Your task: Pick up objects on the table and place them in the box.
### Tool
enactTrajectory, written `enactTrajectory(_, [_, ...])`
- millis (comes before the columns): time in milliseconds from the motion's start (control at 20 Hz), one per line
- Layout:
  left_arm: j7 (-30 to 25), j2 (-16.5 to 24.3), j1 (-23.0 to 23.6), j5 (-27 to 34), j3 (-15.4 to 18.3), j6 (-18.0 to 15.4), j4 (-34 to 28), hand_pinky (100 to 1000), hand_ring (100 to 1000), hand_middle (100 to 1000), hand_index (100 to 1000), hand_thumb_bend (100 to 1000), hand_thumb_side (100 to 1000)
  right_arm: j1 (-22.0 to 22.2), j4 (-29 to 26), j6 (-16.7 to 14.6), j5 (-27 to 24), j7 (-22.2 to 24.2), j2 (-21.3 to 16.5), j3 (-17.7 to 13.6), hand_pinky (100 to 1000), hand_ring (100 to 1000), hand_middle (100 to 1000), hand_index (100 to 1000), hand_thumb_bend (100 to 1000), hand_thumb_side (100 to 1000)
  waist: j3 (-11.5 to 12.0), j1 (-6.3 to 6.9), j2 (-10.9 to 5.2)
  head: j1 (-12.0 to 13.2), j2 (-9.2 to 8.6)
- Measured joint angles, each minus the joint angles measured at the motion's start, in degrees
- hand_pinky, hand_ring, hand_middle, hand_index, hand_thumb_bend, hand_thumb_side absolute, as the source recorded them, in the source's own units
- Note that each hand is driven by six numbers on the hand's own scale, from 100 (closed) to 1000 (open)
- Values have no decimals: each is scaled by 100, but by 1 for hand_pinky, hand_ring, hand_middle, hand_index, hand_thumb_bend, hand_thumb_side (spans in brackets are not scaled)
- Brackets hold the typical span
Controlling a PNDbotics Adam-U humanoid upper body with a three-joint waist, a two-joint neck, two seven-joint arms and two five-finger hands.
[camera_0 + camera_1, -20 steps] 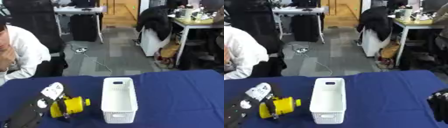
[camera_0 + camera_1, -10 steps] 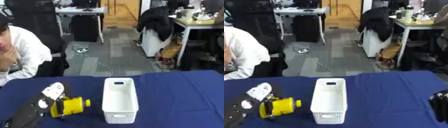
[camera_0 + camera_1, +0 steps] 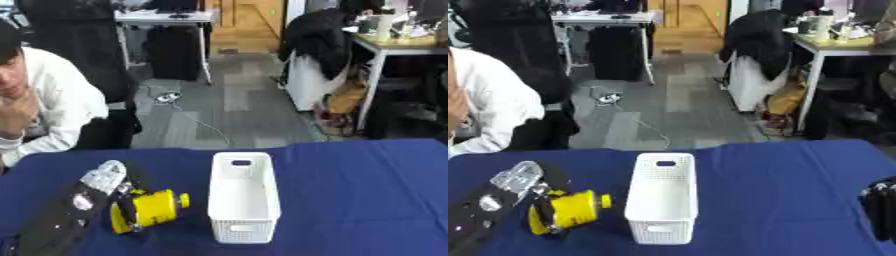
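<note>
Left eye view: left hand (image 3: 74,215) reached in from lower left over blue counter (image 3: 350,190), fingers (image 3: 129,206) curled round yellow object (image 3: 150,210). White box (image 3: 243,197) stood just right of fingers, apart from yellow object. Right eye view: right hand (image 3: 879,207) showed at right edge; fingers' state could not be told.

A yellow object (image 3: 149,210) lies on its side left of the upright white box (image 3: 243,199).
</note>
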Motion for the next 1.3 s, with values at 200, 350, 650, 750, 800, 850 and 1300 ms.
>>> enactTrajectory(200, [-260, 150, -123, 848, 0, 260, -342, 137, 100, 100, 235, 100, 885, 5, 0, 1, 0, 0, -2, 0, 115, 223, 209, 204, 100, 826, 18, 16, -14, 0, 1])
enactTrajectory(350, [-426, 246, -163, 1461, 0, 426, -644, 137, 100, 100, 236, 100, 836, 22, 0, 1, 0, 0, -3, 0, 115, 223, 209, 204, 100, 826, 31, 17, -22, 0, 2])
enactTrajectory(650, [-327, 319, -252, 2598, -92, 327, -1375, 161, 100, 100, 237, 100, 663, 46, 0, 2, 1, 0, -7, 0, 115, 223, 209, 201, 100, 825, 37, 37, -41, 32, 23])
enactTrajectory(750, [28, 349, -257, 2857, -182, -28, -1694, 167, 100, 100, 232, 100, 597, 46, 0, 2, 1, 0, -7, 0, 115, 223, 209, 200, 100, 825, 36, 40, -42, 22, 3])
enactTrajectory(800, [269, 367, -260, 2936, -234, -269, -1855, 173, 100, 100, 228, 100, 568, 46, 0, 2, 1, 0, -7, 0, 115, 223, 209, 200, 100, 825, 35, 41, -42, 19, -3])
enactTrajectory(850, [525, 379, -262, 2969, -291, -525, -1996, 175, 100, 100, 227, 100, 560, 46, 0, 2, 1, 0, -7, 0, 115, 223, 209, 200, 100, 825, 33, 43, -42, 16, -6])
enactTrajectory(1300, [2696, 325, -343, 1972, -685, -2181, -2380, 208, 100, 100, 215, 100, 497, -9, 0, 3, -21, 6, -4, 1, 116, 224, 209, 190, 100, 823, -63, 48, -42, 0, -112])
